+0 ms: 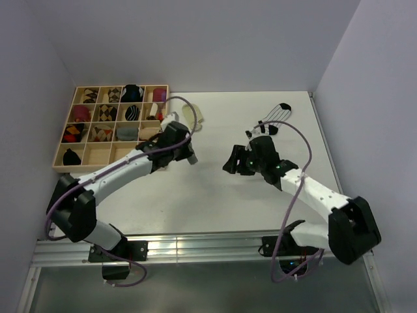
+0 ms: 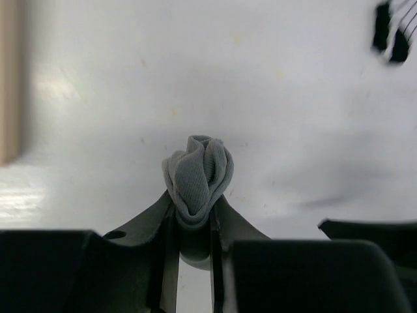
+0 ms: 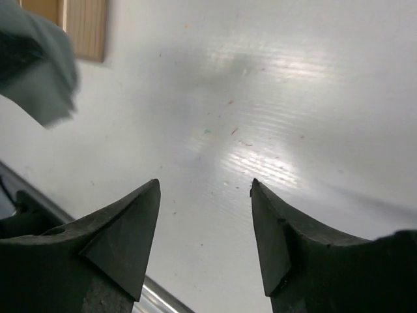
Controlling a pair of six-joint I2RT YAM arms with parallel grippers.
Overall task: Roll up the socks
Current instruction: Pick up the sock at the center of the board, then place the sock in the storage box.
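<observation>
The left gripper (image 2: pixel 193 218) clenches a rolled grey sock (image 2: pixel 197 171) just right of the wooden tray (image 1: pixel 111 87). The sock looks soft, light and springy (likely to unroll), so is best pinched across its middle. The right gripper (image 3: pixel 205 195), farther right of the tray, gapes empty.

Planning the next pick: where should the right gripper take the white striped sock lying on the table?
Probably pinch its near dark end from above: the white, thin-striped sock lies flat and long, that end closest to the open right gripper.
</observation>
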